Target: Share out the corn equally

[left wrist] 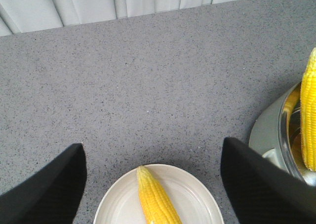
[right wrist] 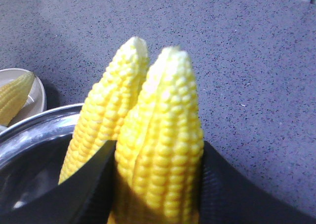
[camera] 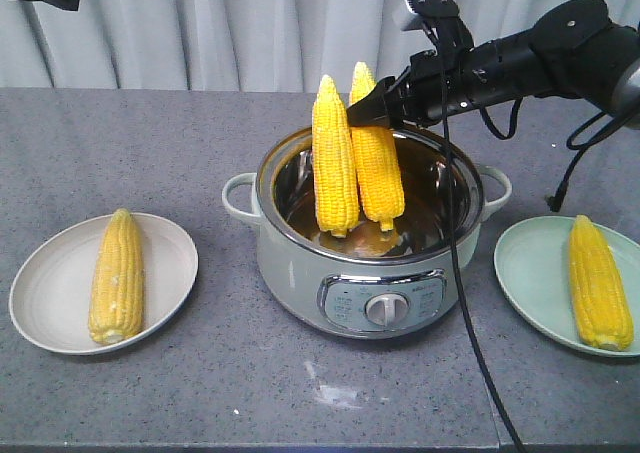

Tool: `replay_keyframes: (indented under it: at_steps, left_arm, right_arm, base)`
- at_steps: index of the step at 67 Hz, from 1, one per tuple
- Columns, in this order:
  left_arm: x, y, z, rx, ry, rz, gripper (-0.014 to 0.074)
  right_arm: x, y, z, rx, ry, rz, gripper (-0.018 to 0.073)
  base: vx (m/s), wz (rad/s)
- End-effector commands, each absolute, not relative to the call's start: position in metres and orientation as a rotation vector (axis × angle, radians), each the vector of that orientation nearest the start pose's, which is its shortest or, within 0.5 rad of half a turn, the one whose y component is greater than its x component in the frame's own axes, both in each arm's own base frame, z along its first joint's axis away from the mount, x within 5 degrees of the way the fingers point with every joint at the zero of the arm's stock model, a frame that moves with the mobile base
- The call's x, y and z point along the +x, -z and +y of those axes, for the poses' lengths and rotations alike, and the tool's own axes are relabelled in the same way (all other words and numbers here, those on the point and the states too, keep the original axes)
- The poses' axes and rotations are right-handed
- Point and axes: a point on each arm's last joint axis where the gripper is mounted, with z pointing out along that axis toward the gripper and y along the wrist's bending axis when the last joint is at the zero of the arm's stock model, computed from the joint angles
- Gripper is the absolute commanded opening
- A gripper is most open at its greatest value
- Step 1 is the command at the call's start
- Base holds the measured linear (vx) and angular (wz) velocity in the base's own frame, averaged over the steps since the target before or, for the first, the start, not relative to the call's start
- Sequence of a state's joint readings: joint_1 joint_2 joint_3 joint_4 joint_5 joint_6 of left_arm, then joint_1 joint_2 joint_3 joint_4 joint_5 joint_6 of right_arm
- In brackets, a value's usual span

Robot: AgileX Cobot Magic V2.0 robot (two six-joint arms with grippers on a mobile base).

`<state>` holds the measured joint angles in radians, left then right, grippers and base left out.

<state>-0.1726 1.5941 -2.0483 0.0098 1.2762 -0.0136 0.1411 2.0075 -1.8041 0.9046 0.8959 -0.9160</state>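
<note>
Two corn cobs stand upright in the pot [camera: 290,248]: the left cob [camera: 334,158] leans free, and the right cob [camera: 378,163] is held near its tip by my right gripper [camera: 372,110]. The right wrist view shows that gripper [right wrist: 159,184] shut on this cob [right wrist: 165,150], with the other cob [right wrist: 106,115] beside it. A third cob [camera: 116,276] lies on the white plate [camera: 50,293], and another cob [camera: 598,283] on the green plate [camera: 530,273]. My left gripper [left wrist: 152,147] hangs open above the white plate [left wrist: 197,194] and its cob [left wrist: 155,199], holding nothing.
The pot has side handles [camera: 238,195] and a front control dial [camera: 383,311]. A black cable [camera: 462,303] hangs from the right arm across the pot's right side to the table's front edge. Grey curtains [camera: 250,23] close off the back.
</note>
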Motion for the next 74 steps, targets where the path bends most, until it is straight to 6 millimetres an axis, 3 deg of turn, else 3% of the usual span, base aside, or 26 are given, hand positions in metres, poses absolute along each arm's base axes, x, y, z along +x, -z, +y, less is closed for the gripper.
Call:
replay_keyframes:
  at_steps: [1,20,26,37,52,63,74]
  left_arm:
    - [0.300,-0.512,-0.051,0.162,0.100,2.192,0.0552]
    - [0.300,-0.512,-0.051,0.162,0.100,2.192,0.0552]
    - [0.300,-0.512,-0.051,0.162,0.101,2.192,0.0552]
    - [0.300,-0.512,-0.051,0.162,0.101,2.192,0.0552]
    - [0.300,-0.512,-0.051,0.162,0.101,2.192,0.0552]
    - [0.300,-0.512,-0.051,0.162,0.101,2.192,0.0552]
    - [0.300,-0.512,-0.051,0.162,0.101,2.192,0.0552]
  right_arm:
    - [0.430,-0.354,0.117,-0.724,-0.701,1.986,0.0010]
    - [0.400,-0.414,0.101,-0.688,-0.613,1.848,0.0005]
    - [0.387,-0.436,0.084,-0.656,-0.559,1.803,0.0005]
    - [0.367,-0.465,0.035,-0.484,-0.470,1.817,0.0005]
    - [0.330,-0.481,-0.022,-0.360,-0.163,1.977,0.0005]
    - [0.306,-0.485,-0.043,-0.269,0.107,2.107,0.0005]
    - [0.284,-0.488,-0.050,-0.176,0.207,2.206,0.0005]
  base:
    - [0.00,0.00]
    - [0.00,0.00]
    - [0.00,0.00]
    - [0.00,0.00]
    - [0.00,0.00]
    - [0.00,0.00]
    - [0.00,0.00]
